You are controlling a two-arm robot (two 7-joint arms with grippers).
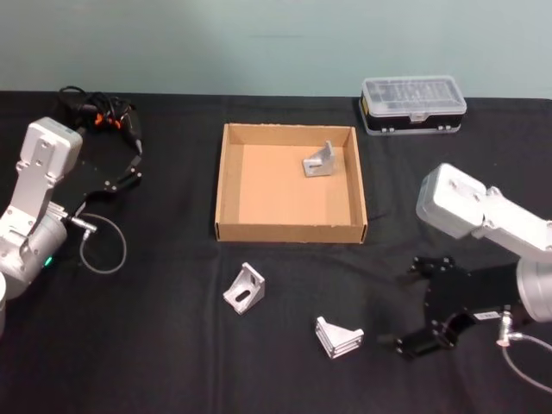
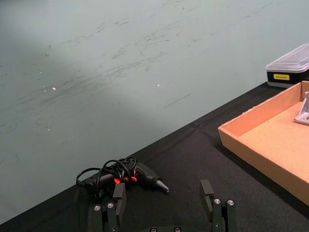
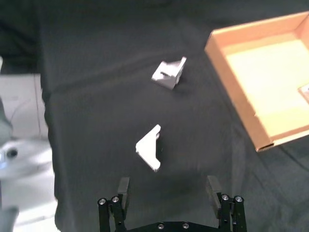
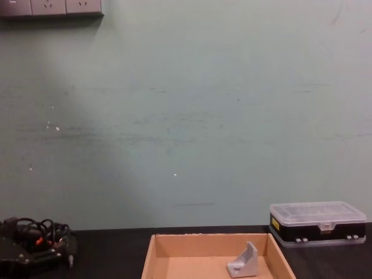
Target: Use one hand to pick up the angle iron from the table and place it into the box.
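Angle irons: one in box [image 1: 289, 231], two on worktop [image 1: 155, 285].
Head view: right claw [image 1: 398, 306] spread wide beside nearest iron [image 1: 338, 336]; second iron [image 1: 244, 288] near box. Chest view: boxed iron [image 4: 244, 261], box front cut off. Left claw [image 2: 163, 189] wide, parked.

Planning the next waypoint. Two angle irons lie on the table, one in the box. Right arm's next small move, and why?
Probably ease the right gripper forward over the nearer silver L-shaped metal angle iron: its jaws stand open, just short of it. The left gripper is parked far left.
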